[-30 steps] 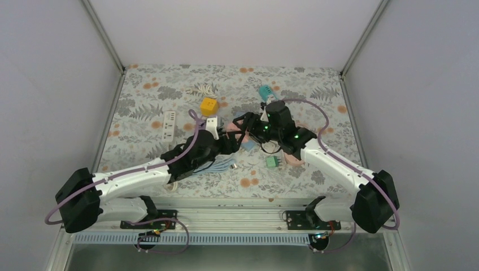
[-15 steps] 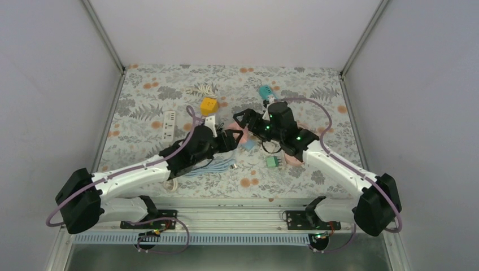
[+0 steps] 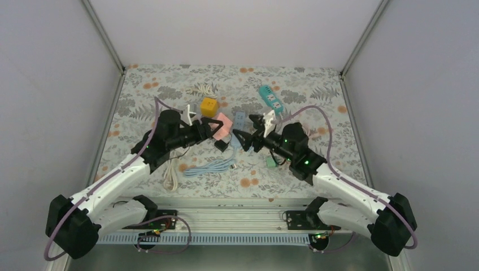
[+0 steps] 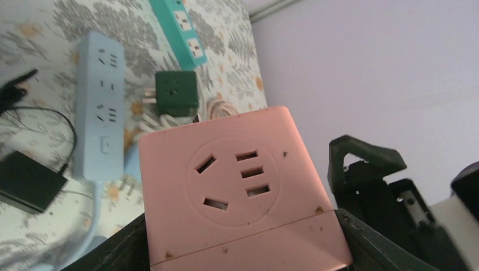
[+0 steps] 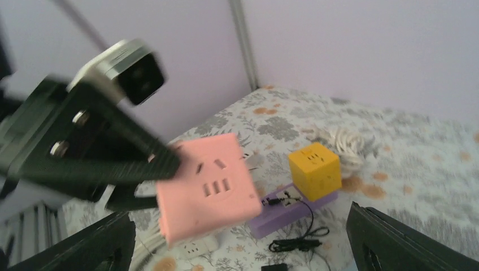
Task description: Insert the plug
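Note:
My left gripper (image 3: 217,127) is shut on a pink socket cube (image 3: 225,124) and holds it above the table's middle. In the left wrist view the cube (image 4: 237,186) fills the space between my fingers, socket face up. My right gripper (image 3: 242,138) is open and empty, just right of the cube and facing it. In the right wrist view the cube (image 5: 206,186) hangs ahead between my wide-apart fingers (image 5: 85,243). A black plug with a thin cable (image 5: 294,244) lies on the table below it. Neither gripper holds a plug.
A yellow cube (image 3: 209,106) sits on a purple strip (image 5: 294,204). A light blue strip (image 3: 240,118), a teal strip (image 3: 271,99), a green cube (image 3: 272,162) and a black adapter (image 4: 25,180) lie around. A light blue cable (image 3: 209,167) and a white cable (image 3: 169,178) lie near the front.
My left arm has risen and pulled back to the left, taking the pink cube with it. My right gripper has risen and turned and now faces the cube.

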`<act>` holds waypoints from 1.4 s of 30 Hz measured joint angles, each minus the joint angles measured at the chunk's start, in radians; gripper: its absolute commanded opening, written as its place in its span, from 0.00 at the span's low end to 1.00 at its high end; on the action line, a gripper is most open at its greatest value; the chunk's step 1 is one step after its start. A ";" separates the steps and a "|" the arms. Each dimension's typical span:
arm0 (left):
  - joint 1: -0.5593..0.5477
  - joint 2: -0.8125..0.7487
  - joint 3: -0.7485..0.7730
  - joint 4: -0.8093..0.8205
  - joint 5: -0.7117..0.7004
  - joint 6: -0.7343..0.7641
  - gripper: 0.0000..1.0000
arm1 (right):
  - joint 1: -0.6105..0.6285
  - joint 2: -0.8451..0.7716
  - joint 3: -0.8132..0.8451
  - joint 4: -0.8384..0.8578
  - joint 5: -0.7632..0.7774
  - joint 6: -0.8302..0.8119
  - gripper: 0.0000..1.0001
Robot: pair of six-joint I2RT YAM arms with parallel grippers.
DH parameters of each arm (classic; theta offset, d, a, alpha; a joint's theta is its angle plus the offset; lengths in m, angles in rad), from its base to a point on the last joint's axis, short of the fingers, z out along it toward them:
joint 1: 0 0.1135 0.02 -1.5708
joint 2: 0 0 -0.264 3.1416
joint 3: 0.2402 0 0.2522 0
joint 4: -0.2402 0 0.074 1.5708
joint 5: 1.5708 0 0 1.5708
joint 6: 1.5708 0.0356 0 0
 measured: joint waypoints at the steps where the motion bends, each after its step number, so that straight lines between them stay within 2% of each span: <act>1: 0.016 0.001 0.007 -0.009 0.032 -0.011 0.61 | 0.020 0.001 -0.012 0.017 0.000 -0.061 0.95; 6: 0.114 0.004 0.034 -0.011 0.228 -0.122 0.61 | 0.130 0.002 -0.020 0.109 0.034 -0.401 0.93; 12: 0.173 0.043 0.033 0.069 0.378 -0.304 0.62 | 0.270 0.024 -0.062 0.217 0.173 -0.772 0.91; 19: 0.181 0.068 0.009 0.161 0.452 -0.464 0.62 | 0.319 0.177 -0.077 0.311 0.374 -1.041 0.94; 23: 0.184 0.050 -0.034 0.175 0.472 -0.502 0.62 | 0.324 0.219 -0.080 0.380 0.456 -1.106 0.97; 29: 0.184 0.017 -0.063 0.191 0.482 -0.531 0.62 | 0.325 0.243 -0.078 0.430 0.471 -1.140 0.87; 35: 0.183 0.008 -0.063 0.191 0.490 -0.542 0.62 | 0.325 0.269 -0.060 0.422 0.464 -1.161 0.81; 39: 0.183 0.005 -0.063 0.190 0.499 -0.542 0.64 | 0.325 0.278 -0.043 0.407 0.448 -1.176 0.68; 42: 0.186 0.001 -0.063 0.181 0.497 -0.546 0.66 | 0.325 0.293 -0.030 0.396 0.435 -1.199 0.50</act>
